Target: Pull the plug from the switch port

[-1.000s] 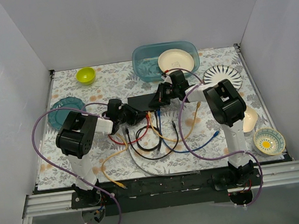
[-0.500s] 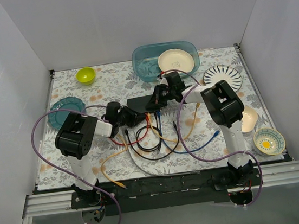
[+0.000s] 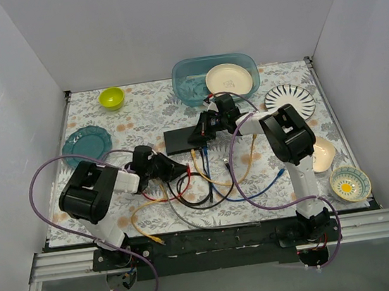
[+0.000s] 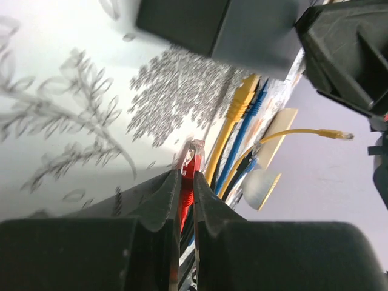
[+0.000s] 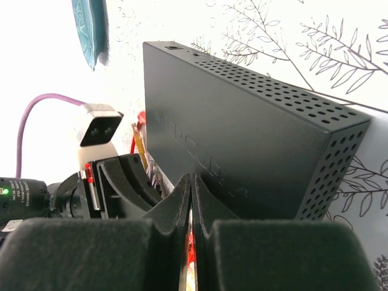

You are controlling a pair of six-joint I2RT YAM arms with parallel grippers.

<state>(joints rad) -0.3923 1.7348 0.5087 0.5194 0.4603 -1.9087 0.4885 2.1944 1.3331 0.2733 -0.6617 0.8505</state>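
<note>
The switch (image 3: 182, 140) is a flat black box lying mid-table; it also shows in the right wrist view (image 5: 242, 139) and at the top of the left wrist view (image 4: 224, 30). My left gripper (image 3: 171, 169) (image 4: 188, 173) is shut on a red cable just behind its clear plug (image 4: 194, 150). The plug is free in the air, apart from the switch. My right gripper (image 3: 201, 132) (image 5: 191, 182) is shut, with its fingertips resting on the switch's top at its right end. Yellow (image 4: 239, 106) and blue (image 4: 253, 112) cables run toward the switch's port edge.
Loose black, yellow and blue cables (image 3: 207, 186) tangle in front of the switch. A teal bin (image 3: 188, 82) holding a cream plate (image 3: 229, 79) stands behind. A green bowl (image 3: 111, 97), a teal plate (image 3: 85, 142), a striped plate (image 3: 289, 97) and a patterned bowl (image 3: 350, 184) lie around.
My left gripper has drawn back toward the near left with the red cable, away from the switch's port edge. My right gripper has stayed on the switch.
</note>
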